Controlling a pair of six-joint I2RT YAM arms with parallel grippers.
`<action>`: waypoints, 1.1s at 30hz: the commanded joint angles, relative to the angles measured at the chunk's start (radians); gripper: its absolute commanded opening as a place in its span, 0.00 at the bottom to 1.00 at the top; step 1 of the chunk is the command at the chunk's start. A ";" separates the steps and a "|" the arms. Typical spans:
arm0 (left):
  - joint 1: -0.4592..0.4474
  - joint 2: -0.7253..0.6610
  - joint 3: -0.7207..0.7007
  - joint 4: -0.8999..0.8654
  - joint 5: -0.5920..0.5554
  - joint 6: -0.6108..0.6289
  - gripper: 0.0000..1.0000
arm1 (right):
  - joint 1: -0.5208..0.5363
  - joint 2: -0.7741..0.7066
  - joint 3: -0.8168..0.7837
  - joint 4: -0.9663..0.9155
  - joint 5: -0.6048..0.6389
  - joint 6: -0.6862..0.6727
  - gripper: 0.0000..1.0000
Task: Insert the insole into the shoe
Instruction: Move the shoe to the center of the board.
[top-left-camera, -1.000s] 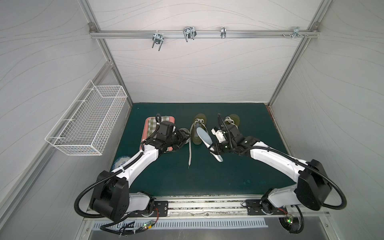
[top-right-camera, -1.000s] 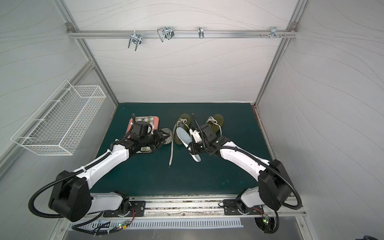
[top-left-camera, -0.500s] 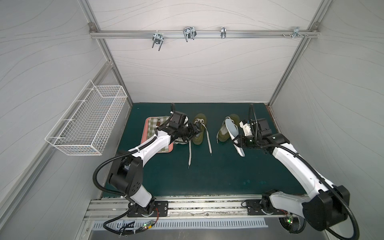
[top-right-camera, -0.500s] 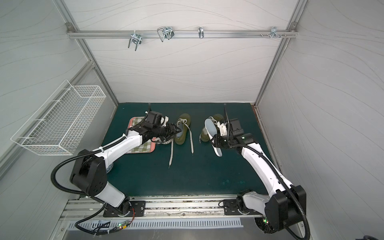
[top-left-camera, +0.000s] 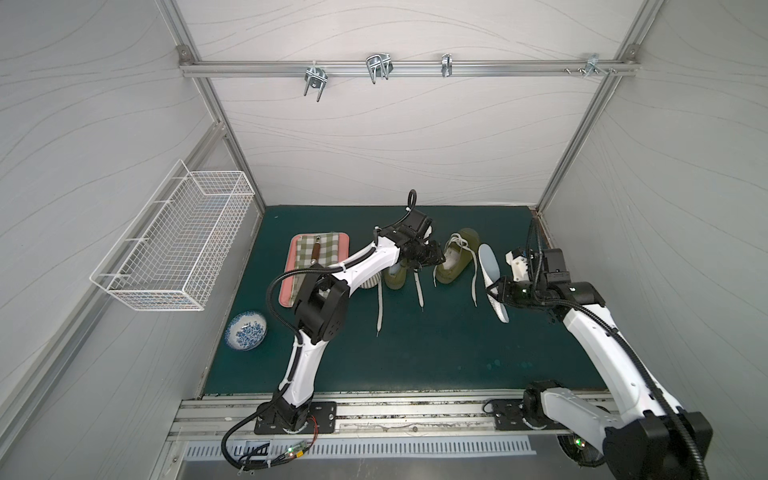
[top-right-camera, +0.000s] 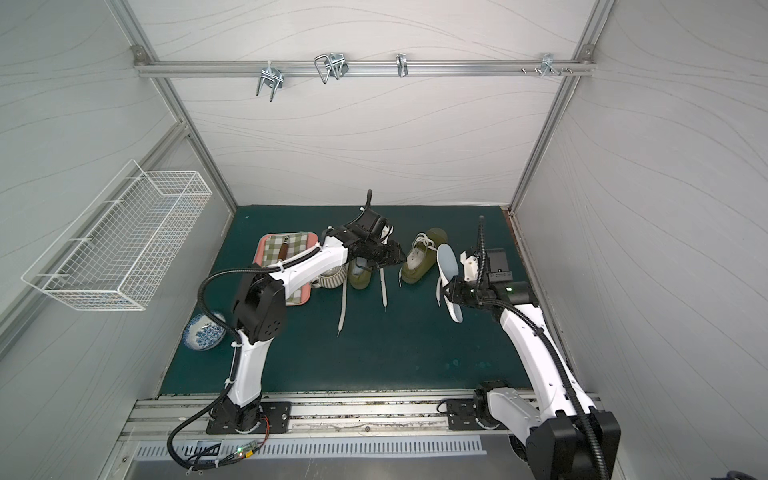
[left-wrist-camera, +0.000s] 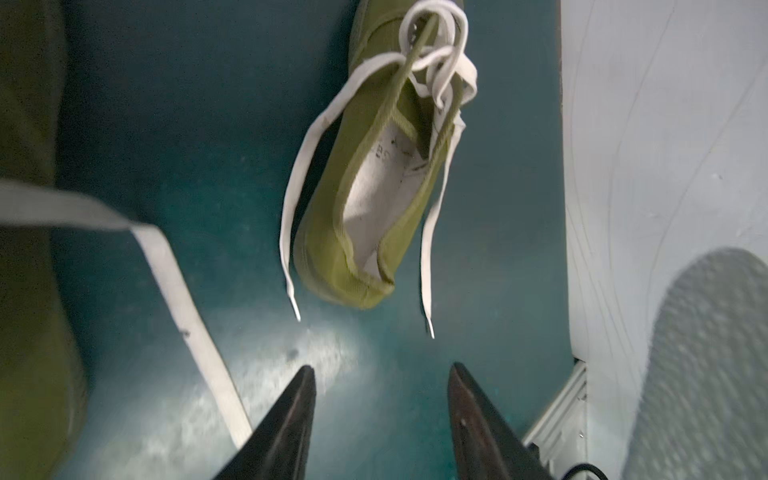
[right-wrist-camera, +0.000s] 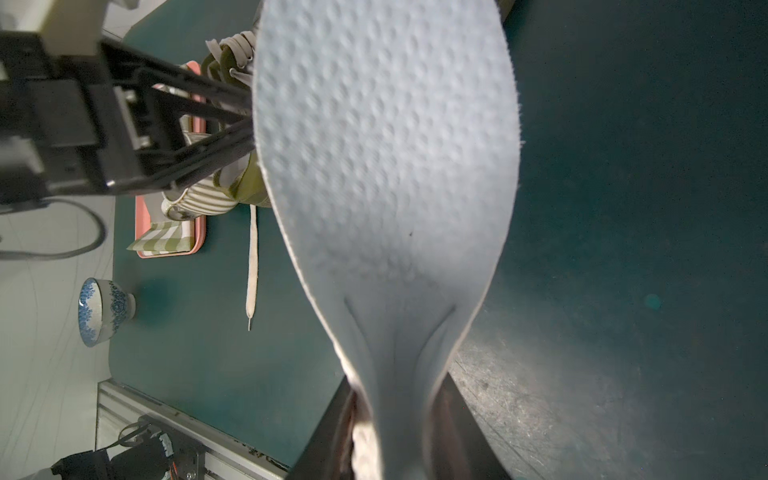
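Note:
Two olive green shoes with loose white laces stand on the green mat. The right shoe (top-left-camera: 455, 259) (top-right-camera: 419, 259) (left-wrist-camera: 374, 187) lies open with its pale lining showing. The left shoe (top-left-camera: 395, 277) (top-right-camera: 359, 277) is partly hidden under my left arm. My left gripper (top-left-camera: 437, 259) (top-right-camera: 398, 255) (left-wrist-camera: 380, 370) hovers open between the two shoes, close to the right shoe's side, with nothing between its fingers. My right gripper (top-left-camera: 496, 291) (top-right-camera: 453, 293) (right-wrist-camera: 395, 399) is shut on the pale blue insole (top-left-camera: 489, 270) (top-right-camera: 446, 270) (right-wrist-camera: 386, 166), held above the mat just right of the right shoe.
A pink tray (top-left-camera: 291, 286) with a checked cloth and a small tool lies at the back left, with a striped cup (top-right-camera: 330, 280) at its edge. A blue-and-white bowl (top-left-camera: 246, 331) sits at the mat's left edge. A wire basket (top-left-camera: 174, 241) hangs on the left wall.
My right arm has carried the insole from over the left shoe to the right of the right shoe. My left gripper has swung right from the tray to between the shoes.

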 joint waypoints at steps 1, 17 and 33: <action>0.004 0.106 0.171 -0.069 -0.042 0.081 0.51 | -0.022 -0.045 -0.010 -0.024 -0.028 -0.016 0.30; -0.026 0.430 0.608 -0.205 -0.170 0.092 0.42 | -0.072 -0.076 0.018 -0.067 -0.095 -0.033 0.29; -0.031 0.285 0.338 -0.055 -0.092 -0.035 0.00 | -0.076 -0.047 0.054 -0.055 -0.121 -0.031 0.27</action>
